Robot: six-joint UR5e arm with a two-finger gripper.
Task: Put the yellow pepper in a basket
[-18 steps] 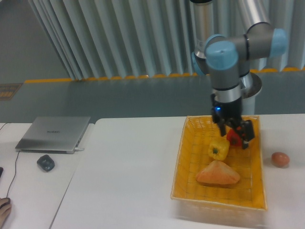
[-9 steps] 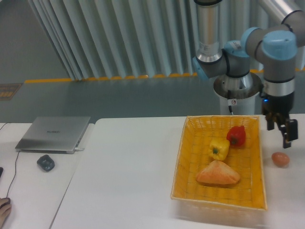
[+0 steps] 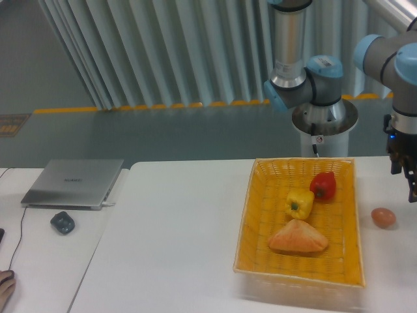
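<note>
The yellow pepper [image 3: 299, 203] lies inside the yellow-orange wicker basket [image 3: 246, 218], in its upper middle, with its dark stem facing the front. Nothing touches it. My gripper [image 3: 404, 177] hangs at the far right edge of the view, outside the basket and above the table, just beyond the brown egg [image 3: 383, 217]. Its fingers stand apart with nothing between them, so it is open. The frame edge partly cuts off one finger.
A red pepper [image 3: 323, 186] sits right beside the yellow one, and a triangular bread piece [image 3: 297, 237] lies in the basket's front half. The robot base [image 3: 324, 120] stands behind the basket. A laptop [image 3: 73, 182] and a mouse [image 3: 62, 222] rest on the left table.
The gripper has let go of the yellow pepper in the basket, risen and swung right, out over the table past the egg. The pepper stays where it was set.
</note>
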